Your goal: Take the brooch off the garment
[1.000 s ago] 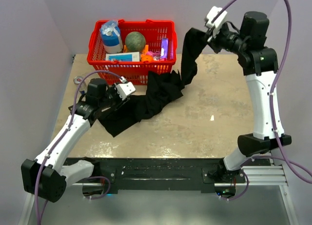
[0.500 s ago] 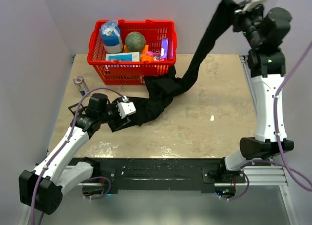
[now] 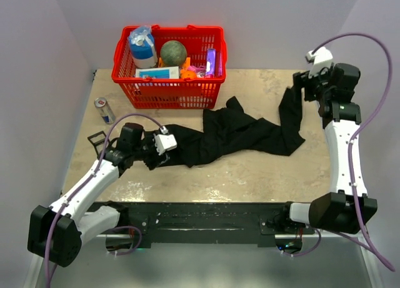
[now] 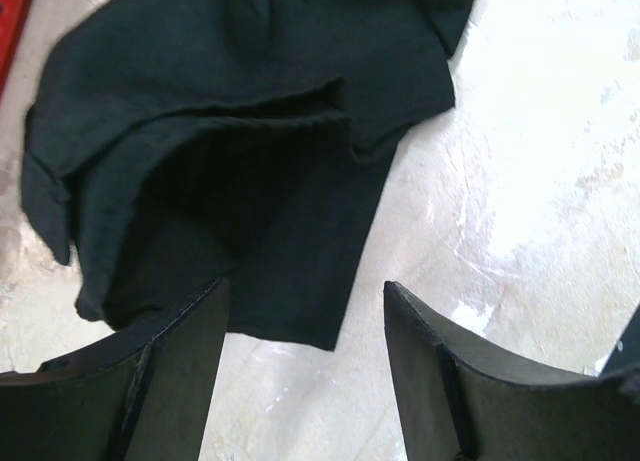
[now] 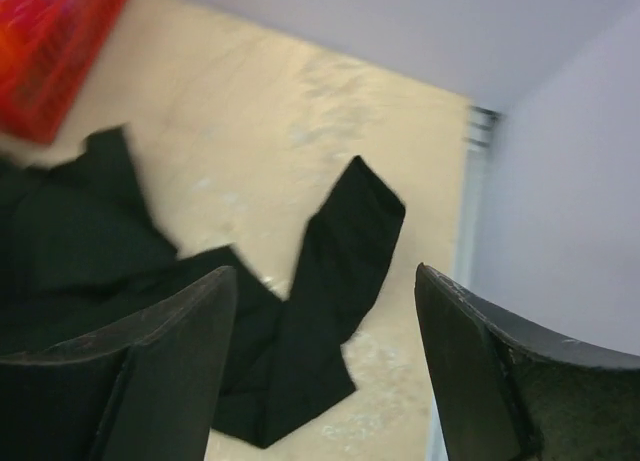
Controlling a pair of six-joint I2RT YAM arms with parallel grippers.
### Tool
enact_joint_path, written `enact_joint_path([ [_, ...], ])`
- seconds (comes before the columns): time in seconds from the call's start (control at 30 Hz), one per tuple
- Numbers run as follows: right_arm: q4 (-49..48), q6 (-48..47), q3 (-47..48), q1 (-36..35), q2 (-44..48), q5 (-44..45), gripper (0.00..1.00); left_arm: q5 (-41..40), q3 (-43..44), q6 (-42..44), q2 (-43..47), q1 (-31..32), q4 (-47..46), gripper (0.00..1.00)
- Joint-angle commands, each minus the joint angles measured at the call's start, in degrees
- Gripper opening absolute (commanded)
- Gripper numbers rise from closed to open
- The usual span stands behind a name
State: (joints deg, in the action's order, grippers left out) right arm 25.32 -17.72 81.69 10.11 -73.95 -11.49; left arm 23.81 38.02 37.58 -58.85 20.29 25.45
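Observation:
The garment (image 3: 237,133), a black shirt, lies crumpled in a long strip across the table. Its left end (image 4: 250,161) spreads just ahead of my left gripper (image 3: 154,154), which stands open (image 4: 305,291) low over the hem and the bare table, holding nothing. My right gripper (image 3: 302,88) hovers open above the shirt's right end (image 5: 345,271), with nothing between its fingers (image 5: 322,273). The brooch is hidden; no silvery disc shows in any view.
A red basket (image 3: 169,88) filled with several items stands at the back left. A drink can (image 3: 104,110) and a small black clip (image 3: 95,140) lie near the left edge. Walls close in on the left, the back and the right (image 5: 560,211).
My right gripper, shut on the shirt and holding it high, has opened; the shirt dropped flat onto the table and the right arm came down. The left gripper opened wider.

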Motion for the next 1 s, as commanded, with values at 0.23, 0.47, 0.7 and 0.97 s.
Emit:
enact_joint_path([
  [0.23, 8.2, -13.6, -3.1, -9.7, -11.4, -31.8, 0.8, 0.3, 6.4, -10.2, -5.7, -0.4, -10.5, 0.68],
  [0.47, 3.7, -13.6, -1.6, -17.7, -22.9, -31.8, 0.85, 4.2, 9.2, -19.7, -8.0, -1.0, -10.2, 0.68],
  [0.7, -2.3, -6.7, -0.3, -24.3, -26.2, -27.8, 0.99, 2.5, 9.2, -29.2, -8.4, -1.0, -12.6, 0.72],
  [0.97, -12.3, 16.6, -9.1, -30.5, -23.0, -5.9, 0.98, 5.7, 8.2, -37.0, -10.0, -2.0, -14.5, 0.74],
])
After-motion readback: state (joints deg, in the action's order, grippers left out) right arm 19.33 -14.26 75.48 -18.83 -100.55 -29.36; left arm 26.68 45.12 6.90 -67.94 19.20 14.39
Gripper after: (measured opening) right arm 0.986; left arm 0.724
